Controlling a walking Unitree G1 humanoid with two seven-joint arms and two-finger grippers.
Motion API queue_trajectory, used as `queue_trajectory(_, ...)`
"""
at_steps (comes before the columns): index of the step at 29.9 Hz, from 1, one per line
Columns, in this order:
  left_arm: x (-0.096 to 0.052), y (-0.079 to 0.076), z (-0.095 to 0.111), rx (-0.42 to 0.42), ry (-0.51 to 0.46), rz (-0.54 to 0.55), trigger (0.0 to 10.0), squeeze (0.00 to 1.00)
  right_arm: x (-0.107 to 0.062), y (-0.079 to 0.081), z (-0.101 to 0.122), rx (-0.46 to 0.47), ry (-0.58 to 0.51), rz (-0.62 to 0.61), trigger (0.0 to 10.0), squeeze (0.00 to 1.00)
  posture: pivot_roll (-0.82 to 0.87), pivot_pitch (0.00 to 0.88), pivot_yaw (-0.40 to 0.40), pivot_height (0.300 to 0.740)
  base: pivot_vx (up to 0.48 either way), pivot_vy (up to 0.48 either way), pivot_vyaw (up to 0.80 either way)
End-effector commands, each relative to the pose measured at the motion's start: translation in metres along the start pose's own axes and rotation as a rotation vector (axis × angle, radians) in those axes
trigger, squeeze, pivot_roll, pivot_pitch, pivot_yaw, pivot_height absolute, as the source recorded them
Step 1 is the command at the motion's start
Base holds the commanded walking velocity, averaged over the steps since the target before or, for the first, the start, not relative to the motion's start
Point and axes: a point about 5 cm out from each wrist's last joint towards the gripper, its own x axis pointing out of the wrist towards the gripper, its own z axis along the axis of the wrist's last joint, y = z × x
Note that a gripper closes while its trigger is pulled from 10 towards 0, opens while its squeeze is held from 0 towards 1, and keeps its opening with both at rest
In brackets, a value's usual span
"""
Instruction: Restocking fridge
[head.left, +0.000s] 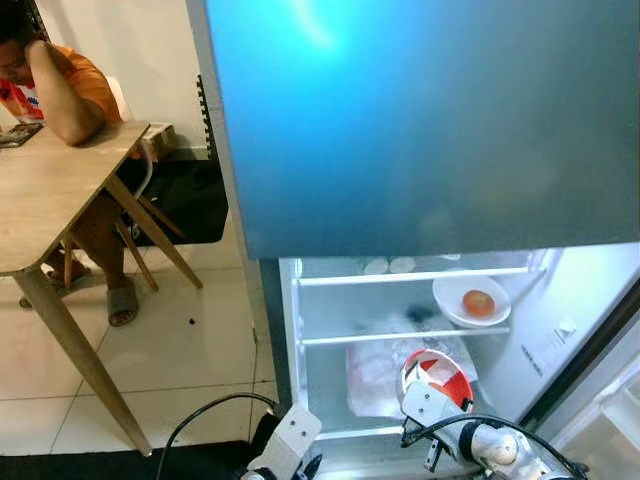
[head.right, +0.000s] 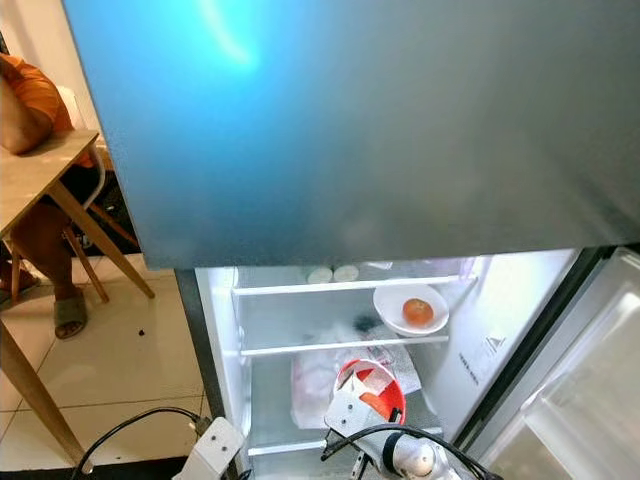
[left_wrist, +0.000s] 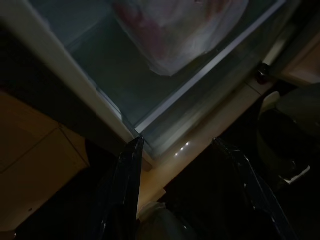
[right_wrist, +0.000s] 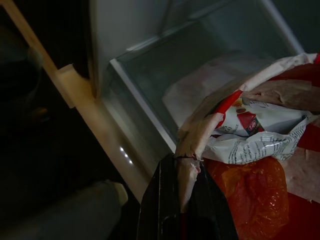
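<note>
Right gripper (right_wrist: 184, 187) pinched on the torn rim of a red-and-white paper bucket (right_wrist: 210, 125). I see crumpled wrappers (right_wrist: 250, 135) and an orange bag (right_wrist: 250, 195) inside it. Glass fridge shelf (right_wrist: 150, 90) just beyond, pale plastic bag (right_wrist: 195, 87) lying on it.

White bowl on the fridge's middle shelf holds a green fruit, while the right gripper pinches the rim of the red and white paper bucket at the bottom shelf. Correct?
Not quite. The fruit in the white bowl is orange-red, as the left eye view shows. The right gripper does pinch the red and white paper bucket.
</note>
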Motion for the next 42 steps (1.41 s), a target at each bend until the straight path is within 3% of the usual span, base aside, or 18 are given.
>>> queue_trajectory(1, 0.003, 0.002, 0.010, 0.000, -0.048, 0.008, 10.0, 0.00, 0.001, -0.014, 0.019, -0.041, -0.067, -0.037, 10.0, 0.00, -0.04, 0.006, -0.035, 0.641, 0.000, 0.000, 0.00)
queue_trajectory(10, 0.007, 0.008, 0.023, -0.007, -0.095, 0.021, 10.0, 0.00, 0.000, -0.030, 0.034, -0.093, -0.085, -0.058, 10.0, 0.00, -0.03, 0.007, -0.039, 0.641, 0.000, 0.000, 0.00)
queue_trajectory(15, 0.011, 0.014, 0.035, -0.013, -0.128, 0.025, 10.0, 0.00, -0.002, -0.044, 0.044, -0.129, -0.083, -0.072, 10.0, 0.00, -0.03, 0.032, -0.039, 0.617, 0.000, 0.000, 0.00)
queue_trajectory(21, 0.014, 0.015, 0.043, 0.005, -0.143, 0.012, 10.0, 0.00, -0.003, -0.051, 0.048, -0.172, -0.073, -0.076, 10.0, 0.00, -0.03, 0.064, -0.045, 0.617, 0.000, 0.000, 0.00)
queue_trajectory(23, 0.016, 0.014, 0.051, 0.031, -0.175, -0.016, 10.0, 0.00, -0.007, -0.063, 0.052, -0.207, -0.053, -0.082, 10.0, 0.00, -0.02, 0.130, -0.046, 0.617, 0.000, 0.000, 0.00)
queue_trajectory(25, 0.016, 0.014, 0.051, 0.031, -0.175, -0.016, 10.0, 0.00, -0.007, -0.063, 0.052, -0.207, -0.053, -0.082, 10.0, 0.00, -0.02, 0.130, -0.046, 0.617, 0.000, 0.000, 0.00)
queue_trajectory(29, 0.015, 0.006, 0.062, 0.072, -0.240, -0.075, 10.0, 0.00, -0.013, -0.083, 0.059, -0.244, -0.031, -0.124, 10.0, 0.00, -0.01, 0.197, -0.051, 0.617, 0.000, 0.000, 0.00)
queue_trajectory(33, 0.014, 0.005, 0.064, 0.079, -0.255, -0.087, 10.0, 0.00, -0.015, -0.087, 0.061, -0.251, -0.031, -0.134, 10.0, 0.00, -0.01, 0.204, -0.052, 0.617, 0.000, 0.000, 0.00)
queue_trajectory(42, 0.009, -0.012, 0.067, 0.130, -0.295, -0.183, 10.0, 0.00, -0.029, -0.118, 0.074, -0.320, 0.002, -0.208, 10.0, 0.00, 0.00, 0.262, -0.040, 0.617, 0.000, 0.000, 0.00)
